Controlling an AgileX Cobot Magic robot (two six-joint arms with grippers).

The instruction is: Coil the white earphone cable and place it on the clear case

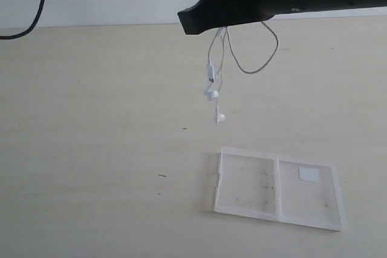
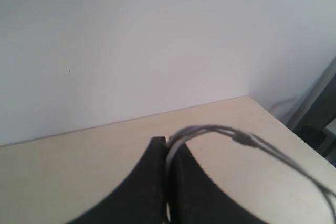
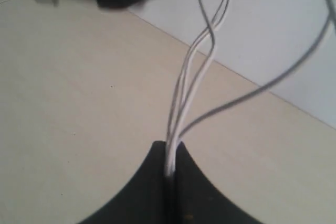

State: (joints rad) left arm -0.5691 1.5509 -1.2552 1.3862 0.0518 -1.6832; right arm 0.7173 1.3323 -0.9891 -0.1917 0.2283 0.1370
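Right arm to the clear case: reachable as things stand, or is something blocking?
Probably yes. The clear case lies open on the table, nothing on it. The right gripper is shut on the white earphone cable; only the dangling earbuds hang near the path.

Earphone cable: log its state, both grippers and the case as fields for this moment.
cable: white earphone cable hanging in the air, earbuds dangling above the table
left gripper: shut on the cable
right gripper: shut on several cable strands
clear case: lying opened flat on the table
task state: cable not yet on the case
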